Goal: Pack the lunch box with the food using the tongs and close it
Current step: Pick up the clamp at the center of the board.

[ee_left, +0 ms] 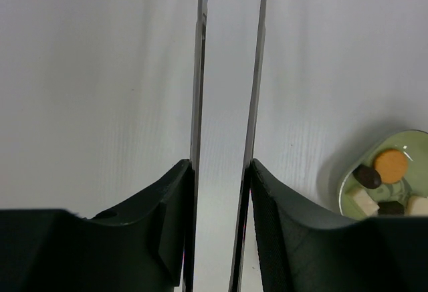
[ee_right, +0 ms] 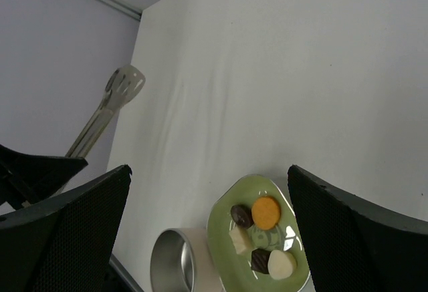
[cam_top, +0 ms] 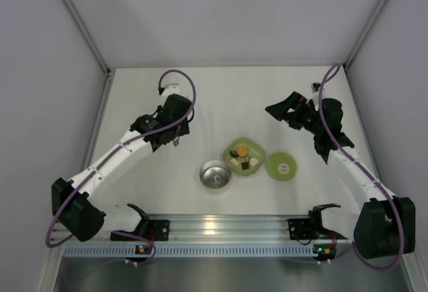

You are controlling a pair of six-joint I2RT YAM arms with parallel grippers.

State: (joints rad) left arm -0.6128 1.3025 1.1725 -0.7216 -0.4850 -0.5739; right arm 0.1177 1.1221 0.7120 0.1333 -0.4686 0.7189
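My left gripper is shut on the tongs. Its two fingers press the outsides of the slim silver arms, which run straight ahead over the white table. The right wrist view shows the tongs rising from that gripper at the far left. The steel lunch box stands open at mid-table with nothing in it. Its green lid lies flat to the right. The food lies in the pale green dish. My right gripper hangs open behind and to the right of the dish, holding nothing.
The pale green dish touches the lunch box's right side. Grey walls close off the table on the left, right and back. An aluminium rail with both arm bases runs along the near edge.
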